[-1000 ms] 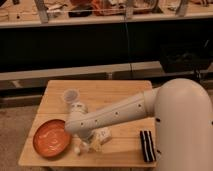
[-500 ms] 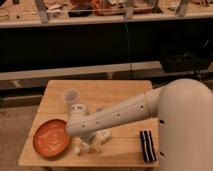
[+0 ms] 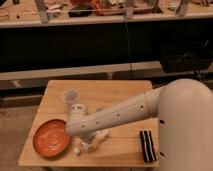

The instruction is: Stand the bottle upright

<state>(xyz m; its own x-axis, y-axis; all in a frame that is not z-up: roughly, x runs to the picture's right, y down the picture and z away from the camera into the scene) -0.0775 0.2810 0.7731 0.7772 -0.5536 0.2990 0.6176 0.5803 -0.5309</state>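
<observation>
Pincer closing on bottle point(image 3: 98, 140), beside plate point(image 3: 51, 137), near table edge point(image 3: 90, 164)

My white perforated arm point(image 3: 117, 117) hides most of the gripper point(image 3: 86, 141) and the small whitish plastic bottle point(image 3: 95, 143); I can't tell its grip.

A light wooden square table point(image 3: 115, 92) carries a round orange plate point(image 3: 51, 137) at its front left, a clear plastic cup point(image 3: 70, 96) behind it, and a dark striped sponge point(image 3: 147, 145) near the front right. The whitish plastic bottle point(image 3: 99, 139) lies beside the plate, under the gripper point(image 3: 86, 142).
</observation>
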